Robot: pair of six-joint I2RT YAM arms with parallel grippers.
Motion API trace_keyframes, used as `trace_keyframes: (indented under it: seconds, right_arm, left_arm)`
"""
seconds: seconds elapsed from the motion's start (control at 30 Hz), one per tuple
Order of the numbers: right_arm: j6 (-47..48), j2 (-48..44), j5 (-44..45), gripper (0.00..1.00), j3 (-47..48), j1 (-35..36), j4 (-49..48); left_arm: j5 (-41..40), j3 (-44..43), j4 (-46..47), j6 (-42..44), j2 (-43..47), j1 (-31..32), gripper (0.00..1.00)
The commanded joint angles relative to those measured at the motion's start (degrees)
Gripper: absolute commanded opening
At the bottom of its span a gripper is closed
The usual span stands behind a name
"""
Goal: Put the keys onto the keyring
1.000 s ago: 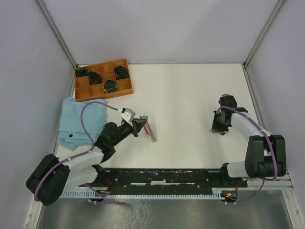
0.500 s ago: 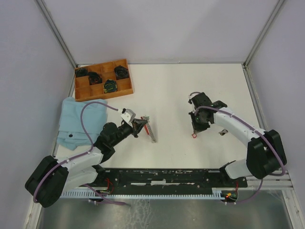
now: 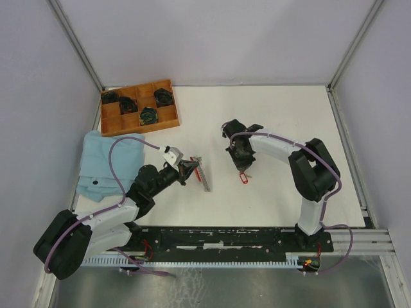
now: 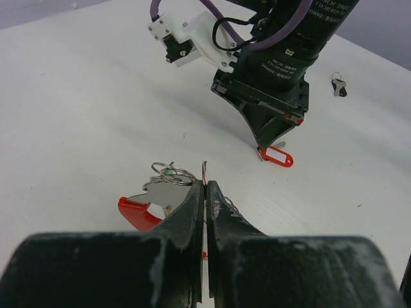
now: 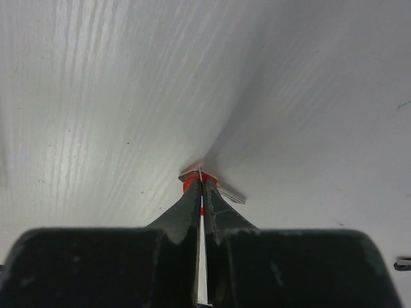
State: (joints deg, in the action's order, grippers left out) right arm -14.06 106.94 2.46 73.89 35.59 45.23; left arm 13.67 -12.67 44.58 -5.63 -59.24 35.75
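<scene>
Step in hand looks like the bring-together: one key is being carried over to the ring for threading. The left gripper (image 4: 205, 187) is pressed together on the thin wire of the keyring (image 4: 203, 169). The ring is held edge-on right at its tips, with the red loop strap (image 4: 136, 213) hanging off to the left just below the fingers.

The right gripper (image 3: 242, 165) is pinched tight on the red-headed key (image 4: 280, 156). The key sits at the very tips, low over the table (image 3: 276, 122), maybe touching it, which can't really be told from these views. The two tools are near each other but apart, with the right one out ahead of the left one's fingers. Another key (image 4: 338, 86) is lying well beyond the right gripper, its head colour too small to call.

For the next move, the key's hole has to be lined up with the split in the ring. It's probably fiddly, since part of the head is covered by the grip and some reorienting is likely needed first
</scene>
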Motion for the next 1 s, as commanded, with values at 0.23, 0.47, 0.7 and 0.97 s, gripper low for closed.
trace_keyframes:
  seconds: [0.23, 0.47, 0.7, 0.97]
  right_arm:
    - [0.7, -4.2, 4.3, 0.24, 0.0, 1.9, -6.8]
    - [-2.0, -15.0, 6.5, 0.30, -12.0, 2.2, -18.6]
    - [-2.6, -22.1, 12.4, 0.32, -27.7, 6.3, -38.5]
    - [-1.7, -23.4, 16.5, 0.33, -35.8, 8.4, -52.1]
  left_arm:
    - [0.8, -0.3, 3.1, 2.3, 0.8, -0.1, 0.03]
    - [1.1, -0.4, 3.1, 2.1, 0.9, -0.1, 0.03]
    - [1.5, -0.4, 3.4, 1.9, 0.6, -0.1, 0.03]
    - [1.9, -0.7, 3.4, 1.8, 0.2, -0.1, 0.03]
